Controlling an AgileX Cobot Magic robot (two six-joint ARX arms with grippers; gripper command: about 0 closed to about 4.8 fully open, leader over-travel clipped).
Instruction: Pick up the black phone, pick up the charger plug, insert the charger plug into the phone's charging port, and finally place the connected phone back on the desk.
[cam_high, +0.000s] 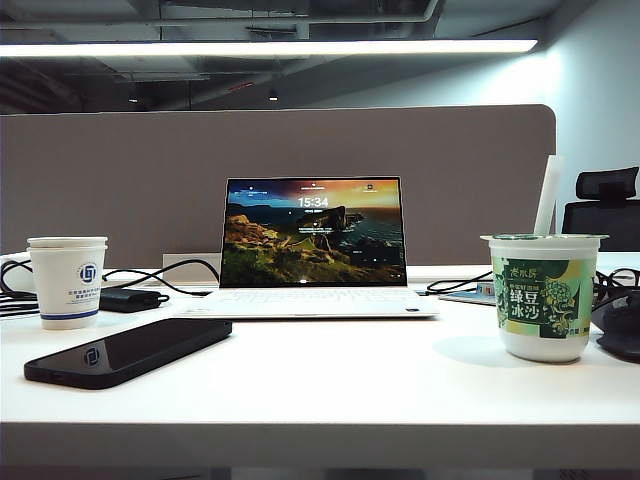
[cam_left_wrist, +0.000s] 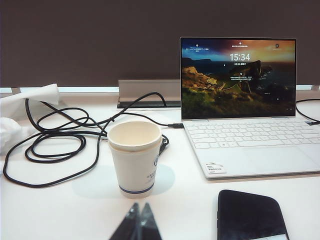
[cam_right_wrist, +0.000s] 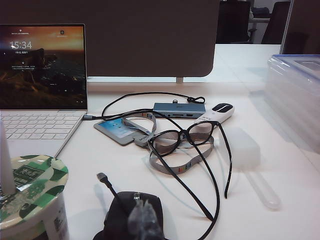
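Only the right wrist view shows the charger plug (cam_right_wrist: 101, 176): it lies free on the desk (cam_right_wrist: 240, 200) beside the green drink cup (cam_right_wrist: 30, 200), its tip pointing away from the front edge. The right gripper (cam_right_wrist: 142, 220) is held level well above the desk, back from a black mouse (cam_right_wrist: 120, 220), fingers together. The left gripper (cam_left_wrist: 140, 225), also closed, hovers near the front edge beside the paper cup (cam_left_wrist: 135, 160). The black phone (cam_high: 130, 350) lies flat near the front left corner, its long axis running diagonally.

an office: partition panel (cam_high: 120, 190), laptop (cam_high: 312, 250), swivel chair (cam_high: 605, 205).
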